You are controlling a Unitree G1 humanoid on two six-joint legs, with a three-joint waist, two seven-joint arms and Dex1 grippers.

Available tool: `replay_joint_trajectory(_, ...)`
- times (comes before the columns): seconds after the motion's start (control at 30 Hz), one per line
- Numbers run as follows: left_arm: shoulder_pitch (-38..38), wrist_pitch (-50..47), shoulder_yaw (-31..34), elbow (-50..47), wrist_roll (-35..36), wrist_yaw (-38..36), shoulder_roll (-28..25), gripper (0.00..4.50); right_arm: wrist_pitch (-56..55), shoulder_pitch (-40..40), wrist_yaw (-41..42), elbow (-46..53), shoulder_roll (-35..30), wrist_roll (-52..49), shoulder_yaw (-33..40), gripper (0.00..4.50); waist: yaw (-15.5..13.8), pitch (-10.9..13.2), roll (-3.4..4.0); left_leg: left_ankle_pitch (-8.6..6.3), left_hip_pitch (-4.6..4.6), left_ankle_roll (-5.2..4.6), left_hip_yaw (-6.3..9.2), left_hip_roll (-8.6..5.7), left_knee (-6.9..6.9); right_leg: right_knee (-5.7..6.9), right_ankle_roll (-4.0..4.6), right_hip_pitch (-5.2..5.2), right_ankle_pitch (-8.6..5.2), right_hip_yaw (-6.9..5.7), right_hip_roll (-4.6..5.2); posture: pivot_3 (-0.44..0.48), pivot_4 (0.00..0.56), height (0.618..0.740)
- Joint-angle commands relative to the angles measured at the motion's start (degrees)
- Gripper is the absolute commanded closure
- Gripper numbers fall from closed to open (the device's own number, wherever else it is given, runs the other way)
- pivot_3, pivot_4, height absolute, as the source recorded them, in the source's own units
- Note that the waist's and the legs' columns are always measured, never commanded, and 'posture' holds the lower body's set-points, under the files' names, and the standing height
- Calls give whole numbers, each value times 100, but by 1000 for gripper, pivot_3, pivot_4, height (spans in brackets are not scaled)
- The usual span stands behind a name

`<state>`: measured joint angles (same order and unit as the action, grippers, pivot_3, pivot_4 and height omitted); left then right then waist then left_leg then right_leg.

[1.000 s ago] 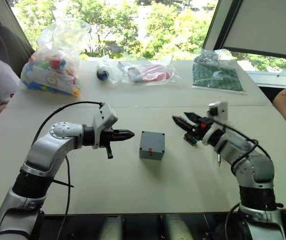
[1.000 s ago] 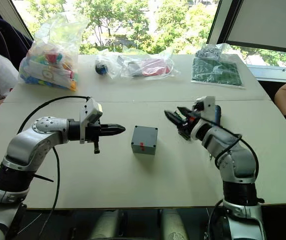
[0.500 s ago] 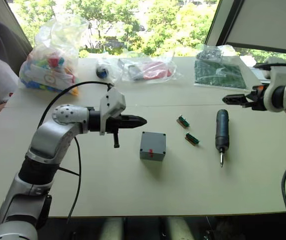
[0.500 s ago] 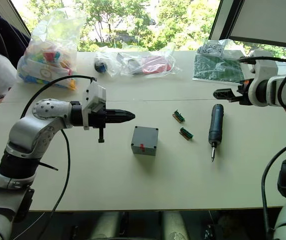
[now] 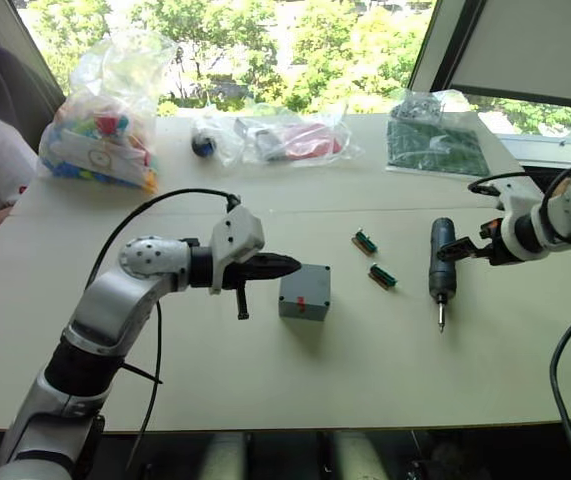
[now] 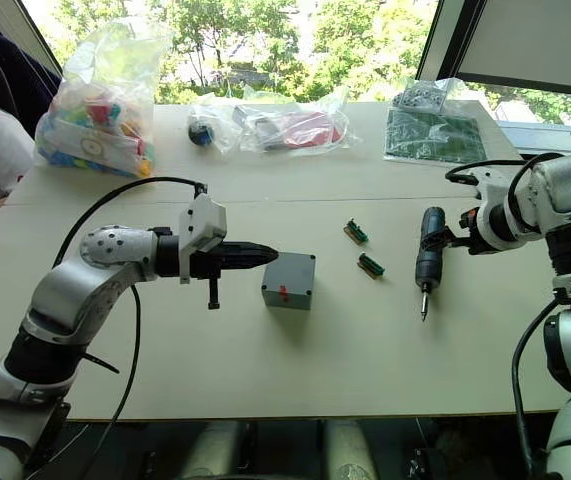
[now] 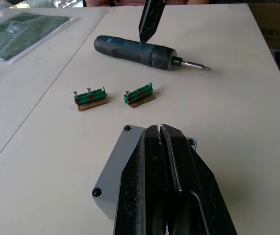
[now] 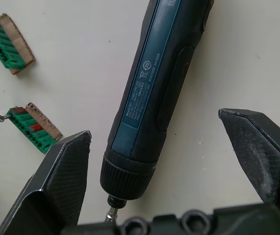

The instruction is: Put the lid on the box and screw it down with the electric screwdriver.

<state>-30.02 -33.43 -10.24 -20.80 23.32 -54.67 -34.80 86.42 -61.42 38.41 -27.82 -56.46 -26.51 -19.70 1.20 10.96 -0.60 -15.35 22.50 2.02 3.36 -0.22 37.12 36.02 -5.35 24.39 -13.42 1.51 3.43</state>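
Behind the big pale desk (image 5: 265, 370) are sunny windows and green trees. Left jaws (image 5: 290, 265) are shut tight, tips right at the grey box (image 5: 304, 291), maybe touching it. Right jaws (image 5: 462, 250) are spread wide around the electric screwdriver (image 5: 442, 272), which lies flat on the desk. Two small green blocks (image 5: 375, 259) sit between box and screwdriver.

Strong daylight enters through the far windows (image 5: 265, 50), where the green trees outside look overexposed. The pale beige counter (image 5: 265, 380) is evenly bright, and the small grey square plastic box (image 5: 304, 292) casts a soft shadow toward the near side. Clear plastic bags (image 6: 105, 90) glint.
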Motion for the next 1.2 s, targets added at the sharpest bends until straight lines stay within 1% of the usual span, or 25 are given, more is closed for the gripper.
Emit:
replay_joint_trajectory(0.03, 190, -90, 114, -491, 52, 238, 1, 4500, -335, -307, 424, -458, 217, 394, -496, 16, 12, 0, 0, 0, -2, 0, -2, 0, 1, 0, -1, 0, 1, 1, 1, 0, 150, 740)
replay_joint_trajectory(0.23, 452, -228, 193, -766, 23, 467, -108, 4500, -459, -655, 912, -1350, 639, 835, -888, 16, -8, 1, 2, 0, -1, 0, 4, 0, 1, 6, -2, 1, 1, -2, 0, 0, 150, 740)
replay_joint_trajectory(0.4, 653, -339, 292, -945, 101, 614, -171, 4500, -666, -683, 1438, -1698, 687, 1220, -1349, 16, -16, 0, 2, 0, -1, 1, 3, -1, 2, 6, -1, 0, 2, -1, 1, 0, 150, 740)
replay_joint_trajectory(0.47, 679, -358, 317, -958, 104, 658, -160, 4500, -675, -653, 1669, -1670, 663, 1289, -1502, 341, -9, 0, 2, 0, -1, 1, 2, -1, 2, 5, -1, 0, 2, -1, 1, 0, 150, 740)
replay_joint_trajectory(0.53, 699, -358, 320, -947, 108, 701, -147, 4500, -602, -608, 1852, -1584, 653, 1318, -1587, 817, -9, 0, 2, 0, -1, 1, 5, -1, 2, 6, -1, 0, 2, -2, 1, 0, 150, 740)
replay_joint_trajectory(0.63, 694, -357, 304, -936, 125, 735, -119, 4500, -429, -631, 1896, -1689, 750, 1355, -1476, 1745, -8, 0, 2, 0, -3, 1, 5, -1, 2, 9, -1, 0, 2, -3, 0, 0, 150, 740)
replay_joint_trajectory(0.67, 688, -357, 301, -933, 134, 743, -112, 4500, -437, -633, 1909, -1700, 763, 1383, -1469, 1877, -7, 0, 2, 1, -3, 1, 6, -1, 2, 10, -1, 0, 2, -3, 0, 0, 150, 740)
replay_joint_trajectory(0.73, 663, -343, 300, -885, 163, 742, -94, 4500, -451, -596, 1862, -1761, 814, 1435, -1385, 2495, -2, -1, 0, 1, -4, 1, 6, -1, 3, 11, -1, 0, 2, -3, 0, 0, 150, 740)
replay_joint_trajectory(0.77, 650, -334, 290, -859, 164, 738, -93, 4500, -438, -575, 1816, -1810, 842, 1463, -1315, 2658, -3, -1, 0, 1, -5, 1, 6, -1, 3, 11, -1, 0, 2, -3, 0, 0, 150, 740)
replay_joint_trajectory(0.83, 612, -314, 277, -780, 158, 712, -94, 4500, -499, -542, 1794, -1845, 833, 1524, -1227, 2676, -4, -1, 0, 1, -5, 2, 6, -1, 4, 11, -1, -2, 2, -3, 0, 0, 150, 740)
replay_joint_trajectory(0.93, 582, -278, 304, -641, 185, 613, -125, 4500, -749, -710, 1690, -2065, 797, 1620, -903, 2676, -5, -1, 0, 2, -5, 3, 5, -1, 9, 11, 0, -3, 3, -3, 0, 0, 150, 740)
replay_joint_trajectory(1.0, 495, -302, 457, -442, 347, 498, -106, 4500, -1184, -1279, 1396, -2480, 798, 1535, -162, 2676, 0, 1, 3, 2, -5, 4, 3, -1, 11, 11, 2, -4, 4, -2, 0, 0, 150, 740)
replay_joint_trajectory(1.07, 377, -359, 638, -233, 568, 405, -55, 4500, -1529, -1838, 1077, -2836, 814, 1314, 640, 2676, 15, 26, 38, 4, -4, 8, -6, -2, 14, 11, 3, -2, 12, 2, 2, 0, 150, 740)
replay_joint_trajectory(1.1, 329, -366, 698, -147, 642, 362, -46, 4500, -1722, -1977, 940, -2908, 837, 1194, 985, 2676, 22, 38, 54, 7, -2, 13, -10, -3, 15, 11, 2, 3, 18, 6, 3, 0, 150, 740)
replay_joint_trajectory(1.13, 308, -356, 747, -80, 694, 316, -60, 4500, -1849, -2069, 824, -2970, 880, 1137, 1235, 2676, 41, 39, 56, 18, 1, 31, -13, -4, 10, 11, -2, 10, 24, 9, 3, 0, 150, 740)
replay_joint_trajectory(1.2, 186, -393, 865, 78, 869, 294, 22, 4500, -2268, -2136, 666, -2925, 916, 913, 1871, 2676, 76, 39, 54, 20, -1, 34, -2, 1, -3, 11, -5, 11, 24, 7, -8, 0, 150, 740)
